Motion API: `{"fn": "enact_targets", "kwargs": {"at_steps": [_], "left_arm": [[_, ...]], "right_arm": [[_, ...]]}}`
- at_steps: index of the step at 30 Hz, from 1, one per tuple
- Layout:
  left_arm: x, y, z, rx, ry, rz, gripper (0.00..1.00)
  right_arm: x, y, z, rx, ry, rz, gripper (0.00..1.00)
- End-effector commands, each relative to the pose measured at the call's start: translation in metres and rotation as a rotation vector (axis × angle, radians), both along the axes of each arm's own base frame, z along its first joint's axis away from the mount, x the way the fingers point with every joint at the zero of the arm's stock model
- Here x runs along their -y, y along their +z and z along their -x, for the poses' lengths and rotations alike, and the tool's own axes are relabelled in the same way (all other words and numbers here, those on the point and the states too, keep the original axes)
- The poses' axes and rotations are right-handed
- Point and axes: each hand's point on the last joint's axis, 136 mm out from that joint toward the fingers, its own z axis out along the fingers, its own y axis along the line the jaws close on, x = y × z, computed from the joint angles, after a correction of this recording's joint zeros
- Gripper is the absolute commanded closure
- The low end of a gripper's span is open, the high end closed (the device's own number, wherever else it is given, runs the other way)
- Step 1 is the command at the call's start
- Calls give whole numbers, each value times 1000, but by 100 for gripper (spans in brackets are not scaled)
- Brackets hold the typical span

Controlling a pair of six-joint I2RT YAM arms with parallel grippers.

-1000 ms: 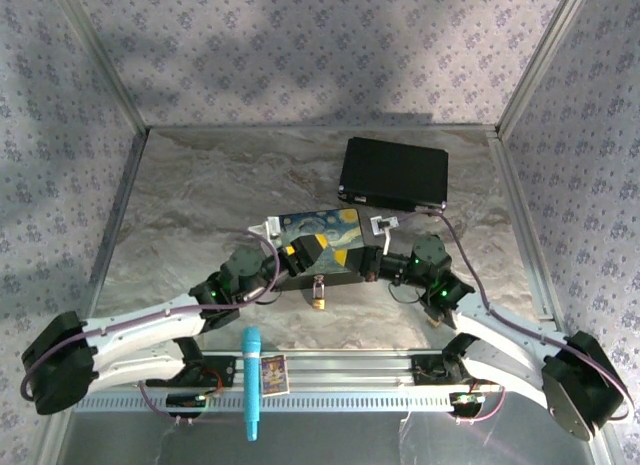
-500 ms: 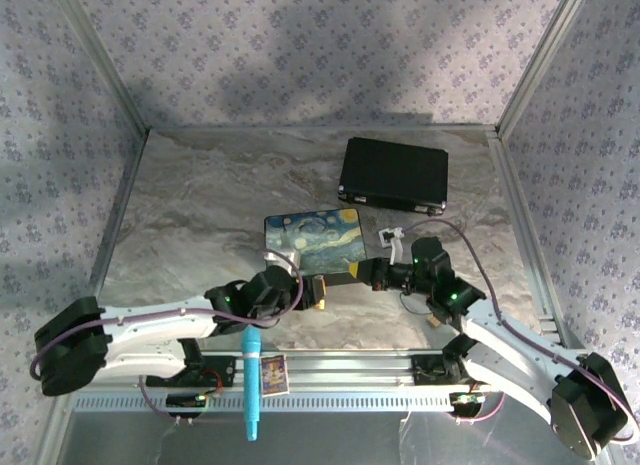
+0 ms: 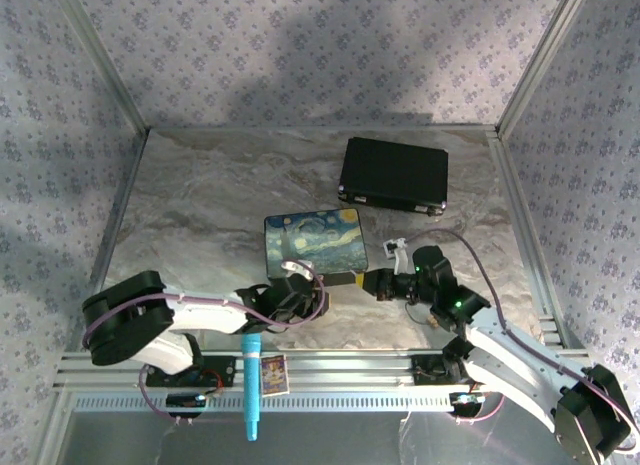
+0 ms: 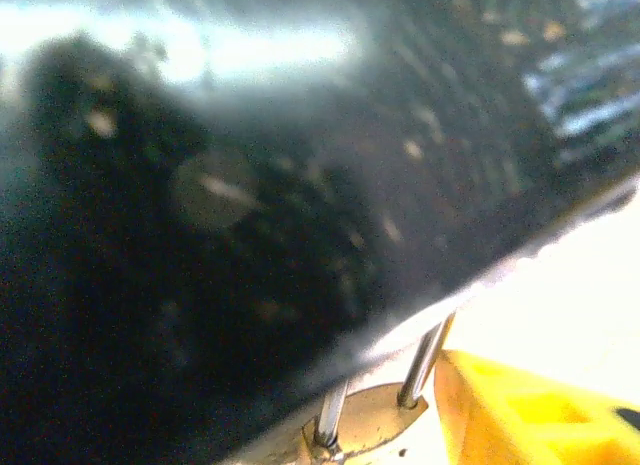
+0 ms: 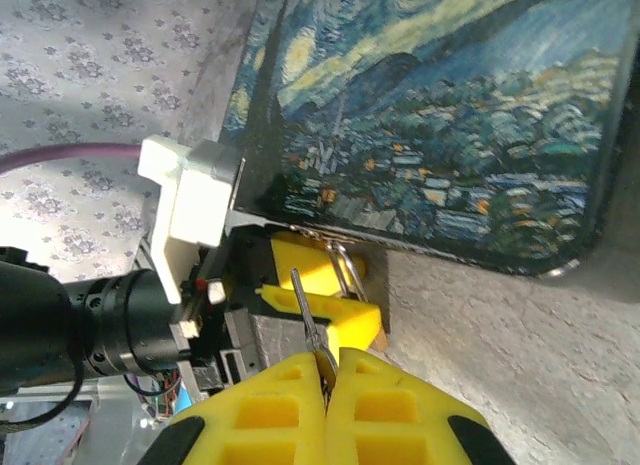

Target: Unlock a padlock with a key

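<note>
A painted box [image 3: 315,240] lies in the middle of the marbled desk [image 3: 200,215], with a black case [image 3: 393,173] near it, behind and to the right. A blue pen [image 3: 250,385] and a small picture card [image 3: 273,373] lie side by side across the metal rail [image 3: 350,368] at the near edge.

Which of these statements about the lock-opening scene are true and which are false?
1. The right fingers pinch the key. True.
2. The padlock lies on the black case. False: it sits at the painted box's front edge, by the left fingers.
3. The black case lies beyond the painted box, farther from the arm bases. True.
4. The blue marker rests on the painted box. False: it lies across the rail between the arm bases.
</note>
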Motion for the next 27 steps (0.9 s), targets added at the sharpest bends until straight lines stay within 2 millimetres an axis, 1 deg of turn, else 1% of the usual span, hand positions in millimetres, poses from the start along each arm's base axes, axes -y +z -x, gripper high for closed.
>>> {"fn": "enact_targets", "kwargs": {"at_steps": [1,9,14,16,18,19,23,25,27], "left_arm": [[10,7,-6,30,14,31,53],[8,-1,-1,16,38,-21,73],[13,5,-2,1,55,-8,86],[8,7,-4,-16,108,-6,90],[6,14,-7,-25,159,32,91],[7,21,-9,-24,179,72,91],[11,49,-18,-15,253,194,94],[13,60,-22,-7,269,226,94],[14,64,-26,-9,280,240,94]], "right_arm": [[5,-8,1,-3,-12,25,100],[7,-13,1,-10,-18,41,100],[6,-22,3,-43,-22,26,100],[2,-22,4,-64,-21,-12,100],[-1,-21,5,-98,-24,-60,100],[-3,-22,8,-121,-22,-79,100],[-5,-41,16,-246,-40,-83,100],[-9,-49,20,-276,-33,-86,100],[-16,-54,22,-289,-17,-83,100]]}}
